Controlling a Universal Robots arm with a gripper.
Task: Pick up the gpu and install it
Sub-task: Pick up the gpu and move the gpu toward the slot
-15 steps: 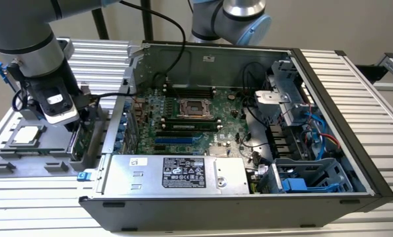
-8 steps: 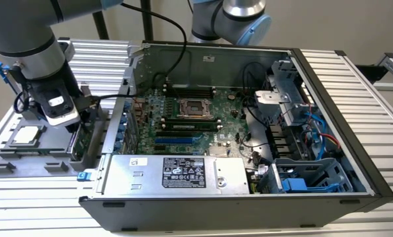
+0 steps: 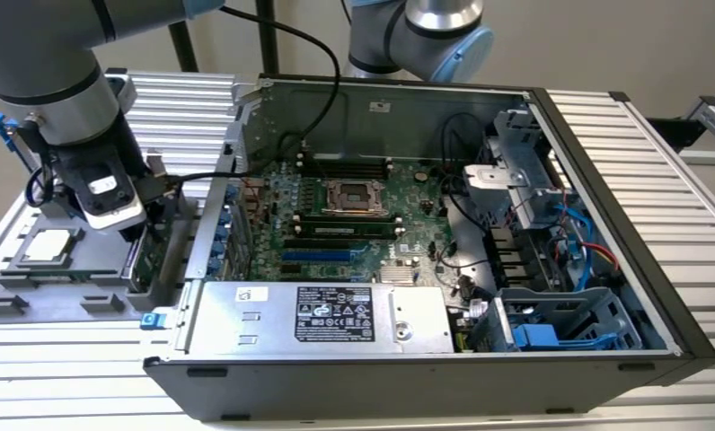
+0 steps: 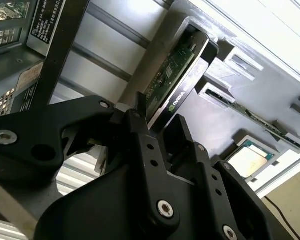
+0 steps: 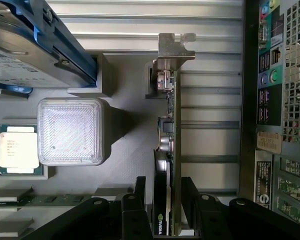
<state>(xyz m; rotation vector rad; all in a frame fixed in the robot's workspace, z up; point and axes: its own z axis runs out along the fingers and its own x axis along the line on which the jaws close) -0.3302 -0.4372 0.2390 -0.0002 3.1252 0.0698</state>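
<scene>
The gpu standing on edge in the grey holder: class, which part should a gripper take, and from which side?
I would take the thin green-and-black rectangular gpu card by its free top edge, pinching across its flat faces, coming from above. It stands on edge in the grey plastic holder, lower edge seated, and a silver metal bracket caps one end.

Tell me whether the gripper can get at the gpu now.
Probably yes. In the first wrist view the gripper straddles the gpu, which stands on edge in the gray tray; nothing lies between them, and the computer case stands apart.
</scene>
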